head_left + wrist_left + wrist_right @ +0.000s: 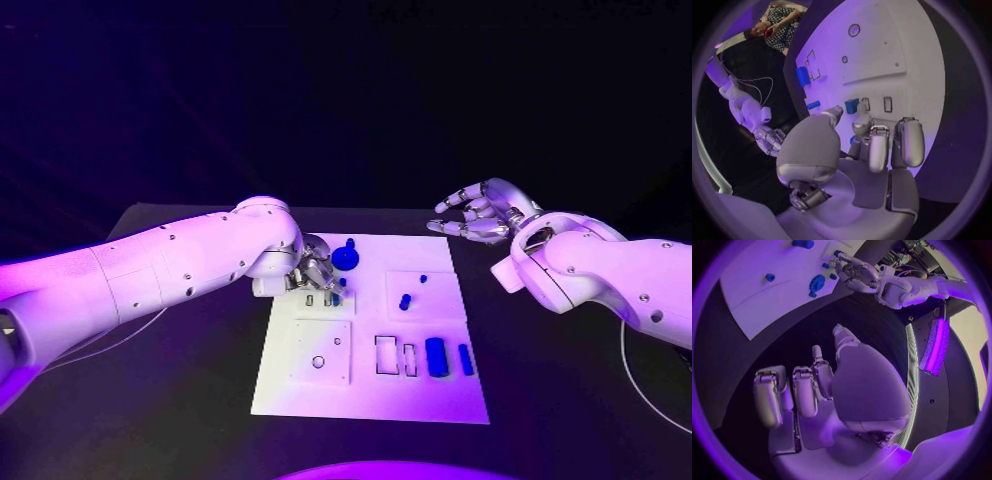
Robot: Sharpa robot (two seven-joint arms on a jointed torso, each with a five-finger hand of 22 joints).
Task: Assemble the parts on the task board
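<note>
The white task board (433, 395) lies mid-table. My left hand (315, 275) hovers over its back left part and reaches for a small blue part (852, 105), right beside two narrow slots (887, 104). A round blue part with a knob (346, 257) stands just behind that hand. Two small blue pieces (405, 300) sit on the raised square plate. Two long blue parts (436, 357) lie at the board's right. My right hand (483, 212) floats above the black table behind the board's back right corner, fingers spread and holding nothing (817, 390).
A raised plate with round holes (320, 352) occupies the board's front left, and rectangular slots (387, 355) sit beside the long parts. Black table (562, 400) surrounds the board. Thin cables (642, 390) run along both table sides.
</note>
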